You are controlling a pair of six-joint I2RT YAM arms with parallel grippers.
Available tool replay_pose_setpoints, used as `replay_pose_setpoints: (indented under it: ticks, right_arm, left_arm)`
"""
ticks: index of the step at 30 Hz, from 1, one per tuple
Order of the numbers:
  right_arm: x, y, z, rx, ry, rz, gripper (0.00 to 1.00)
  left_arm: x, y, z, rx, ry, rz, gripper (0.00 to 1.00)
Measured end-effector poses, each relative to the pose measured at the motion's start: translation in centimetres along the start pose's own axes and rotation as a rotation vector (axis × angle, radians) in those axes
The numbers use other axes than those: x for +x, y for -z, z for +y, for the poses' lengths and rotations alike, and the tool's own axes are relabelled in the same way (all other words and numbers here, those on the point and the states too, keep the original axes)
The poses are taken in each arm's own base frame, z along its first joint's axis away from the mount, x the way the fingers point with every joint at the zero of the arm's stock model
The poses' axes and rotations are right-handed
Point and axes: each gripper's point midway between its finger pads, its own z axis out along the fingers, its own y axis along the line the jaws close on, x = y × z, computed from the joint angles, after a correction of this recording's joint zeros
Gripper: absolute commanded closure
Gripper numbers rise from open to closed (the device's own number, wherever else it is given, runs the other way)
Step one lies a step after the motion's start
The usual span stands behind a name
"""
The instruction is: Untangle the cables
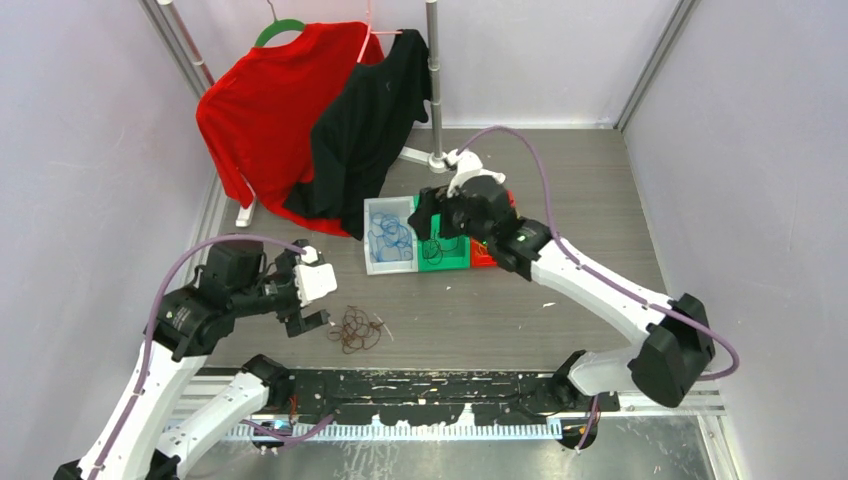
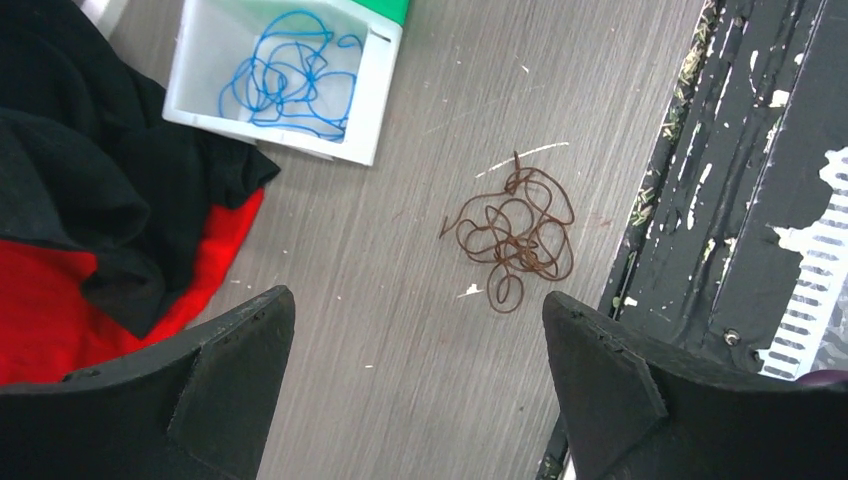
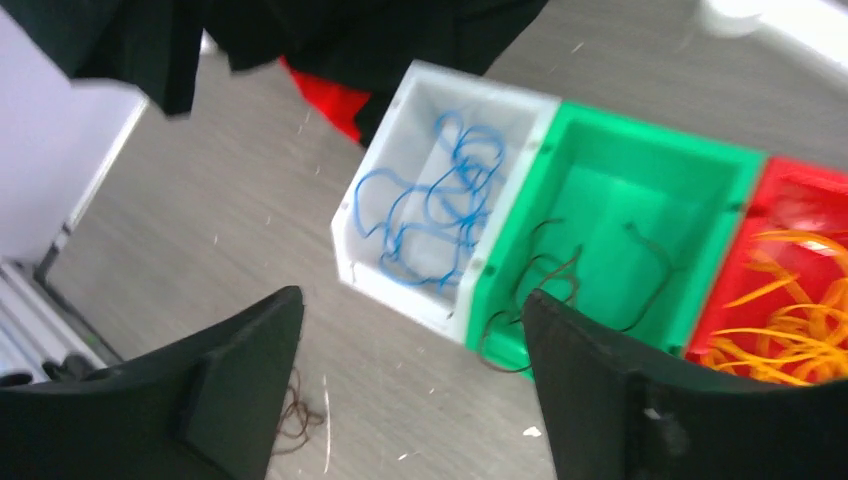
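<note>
A tangled dark brown cable bunch (image 1: 355,328) lies on the table near the front; it shows in the left wrist view (image 2: 517,235). My left gripper (image 1: 312,318) is open and empty, just left of that bunch. Blue cables (image 1: 390,237) lie in a white bin (image 1: 372,263), seen too in the right wrist view (image 3: 430,205). A dark cable (image 3: 545,285) hangs over the front wall of the green bin (image 3: 640,170). Yellow-orange cables (image 3: 780,320) fill the red bin (image 3: 800,190). My right gripper (image 1: 432,215) is open and empty, hovering above the bins.
A red shirt (image 1: 265,110) and a black shirt (image 1: 375,110) hang on a rack (image 1: 434,80) at the back left, their hems reaching the table beside the white bin. The black base rail (image 1: 420,390) runs along the near edge.
</note>
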Motion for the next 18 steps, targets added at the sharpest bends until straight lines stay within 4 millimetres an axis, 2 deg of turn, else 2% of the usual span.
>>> replay_pose_setpoints:
  ticks: [2,4,7,9,14,18]
  right_arm:
    - [2.3,-0.8,1.2,-0.031,0.0,0.059,0.33]
    - [5.7,-1.3,3.4,-0.077,0.023,0.134,0.36]
    - [11.1,-0.6,6.1,-0.164,0.062,0.235,0.39]
    - [14.1,0.1,7.4,-0.214,0.089,0.294,0.41]
    - [18.1,-0.7,9.6,-0.263,0.116,0.372,0.47]
    - [21.3,-2.2,10.5,-0.226,0.143,0.433,0.49]
  left_arm:
    - [0.5,-0.5,-0.1,0.007,0.017,0.015,0.07]
    - [1.1,-1.0,0.0,0.006,0.033,0.029,0.07]
    - [2.8,-1.7,0.3,-0.008,0.085,0.065,0.09]
    - [4.3,-2.0,0.9,-0.032,0.149,0.096,0.1]
    - [7.1,-1.9,3.5,-0.103,0.331,0.125,0.12]
    - [8.0,-2.1,4.3,-0.098,0.406,0.123,0.12]
